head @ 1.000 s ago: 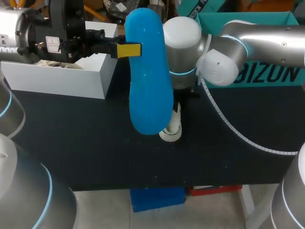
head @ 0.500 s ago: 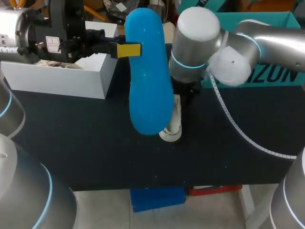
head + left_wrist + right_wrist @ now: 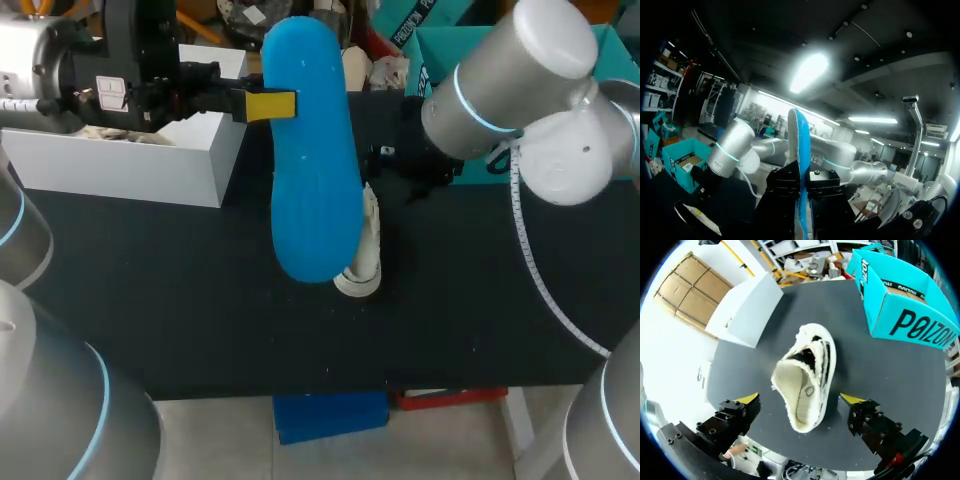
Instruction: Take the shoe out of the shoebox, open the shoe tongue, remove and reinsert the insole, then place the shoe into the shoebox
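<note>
Our left end effector (image 3: 268,105) pinches the blue insole (image 3: 312,170) by its edge, up high so the shoe (image 3: 807,372) has room. Our right end effector (image 3: 800,400) hangs wide open over the shoe, which lies on the worktop (image 3: 200,290), maybe ready to hold it steady.

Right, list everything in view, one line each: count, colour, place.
insole: one, blue, held up over the table, in front of the shoe
shoe: one, cream-white, lying mid-table
white box: one, white, open, back left of the table
teal box: one, teal, open, back right
table: one, black, under it all
left gripper: one, yellow-tipped, shut on the insole
right gripper: one, yellow-tipped, open, above the shoe, not touching it
</note>
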You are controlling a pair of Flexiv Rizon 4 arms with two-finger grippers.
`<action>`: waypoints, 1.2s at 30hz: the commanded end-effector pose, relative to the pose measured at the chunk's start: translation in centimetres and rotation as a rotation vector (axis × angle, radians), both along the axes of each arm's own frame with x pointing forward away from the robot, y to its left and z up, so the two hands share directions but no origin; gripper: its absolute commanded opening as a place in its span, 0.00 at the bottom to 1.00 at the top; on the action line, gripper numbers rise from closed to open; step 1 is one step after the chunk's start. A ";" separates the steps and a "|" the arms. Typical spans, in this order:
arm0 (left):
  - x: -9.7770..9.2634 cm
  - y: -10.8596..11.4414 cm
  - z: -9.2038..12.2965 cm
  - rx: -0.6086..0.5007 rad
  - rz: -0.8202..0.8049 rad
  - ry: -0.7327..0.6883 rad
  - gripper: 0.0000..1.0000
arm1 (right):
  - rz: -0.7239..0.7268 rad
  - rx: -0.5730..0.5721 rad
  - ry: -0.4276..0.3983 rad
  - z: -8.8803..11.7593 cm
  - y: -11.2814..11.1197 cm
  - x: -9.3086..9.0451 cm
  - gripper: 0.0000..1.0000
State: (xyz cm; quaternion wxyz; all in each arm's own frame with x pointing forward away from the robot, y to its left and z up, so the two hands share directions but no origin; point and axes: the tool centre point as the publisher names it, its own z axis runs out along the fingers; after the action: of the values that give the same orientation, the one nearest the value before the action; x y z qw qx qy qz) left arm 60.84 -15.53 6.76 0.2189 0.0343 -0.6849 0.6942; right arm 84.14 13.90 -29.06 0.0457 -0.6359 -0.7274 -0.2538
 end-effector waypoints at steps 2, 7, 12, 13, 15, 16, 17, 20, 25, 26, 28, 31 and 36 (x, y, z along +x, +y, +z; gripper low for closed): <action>0.0 0.0 0.0 0.003 0.001 0.000 0.00 | 0.062 0.204 0.004 -0.2 -1.0 -0.6 1.00; 0.0 0.0 0.0 0.003 0.001 0.000 0.00 | 0.045 0.278 0.000 0.3 -1.4 -1.5 1.00; 0.0 0.0 0.0 0.003 0.001 0.000 0.00 | 0.053 0.431 -0.028 2.2 -2.1 -1.9 1.00; 0.0 0.0 0.0 0.003 0.001 0.000 0.00 | 0.053 0.439 -0.023 2.5 -2.2 -1.9 1.00; 0.0 0.0 0.0 0.003 0.001 0.000 0.00 | 0.061 0.491 -0.032 3.1 -2.3 -1.8 1.00; 0.0 0.0 0.0 0.003 0.001 0.000 0.00 | 0.063 0.506 -0.022 3.3 -2.3 -1.7 1.00; 0.0 0.0 0.0 0.003 0.001 0.000 0.00 | 0.063 0.520 -0.018 3.4 -2.3 -1.7 1.00; 0.0 0.0 0.0 0.003 0.001 0.000 0.00 | 0.091 0.599 -0.015 3.9 -2.3 -1.5 1.00; 0.0 0.0 0.0 0.003 0.001 0.000 0.00 | 0.122 0.731 0.010 4.1 -2.2 -1.1 1.00; 0.0 0.0 0.0 0.003 0.001 0.000 0.00 | 0.127 0.766 0.018 4.1 -2.1 -1.0 1.00; 0.0 0.0 0.0 0.003 0.001 0.000 0.00 | 0.127 0.793 0.041 4.3 -2.0 -1.0 1.00; 0.0 0.0 0.0 0.003 0.001 0.000 0.00 | 0.128 0.828 0.083 4.4 -1.8 -0.9 1.00; 0.0 0.0 0.0 0.003 0.001 0.000 0.00 | 0.114 0.840 0.097 4.7 -1.9 -0.9 1.00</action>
State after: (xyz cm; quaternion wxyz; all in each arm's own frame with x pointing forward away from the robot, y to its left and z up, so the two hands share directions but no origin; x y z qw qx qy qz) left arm 60.84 -15.53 6.76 0.2189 0.0343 -0.6849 0.6941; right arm 83.08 12.07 -24.10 0.3204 -0.5554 -0.6066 -0.4701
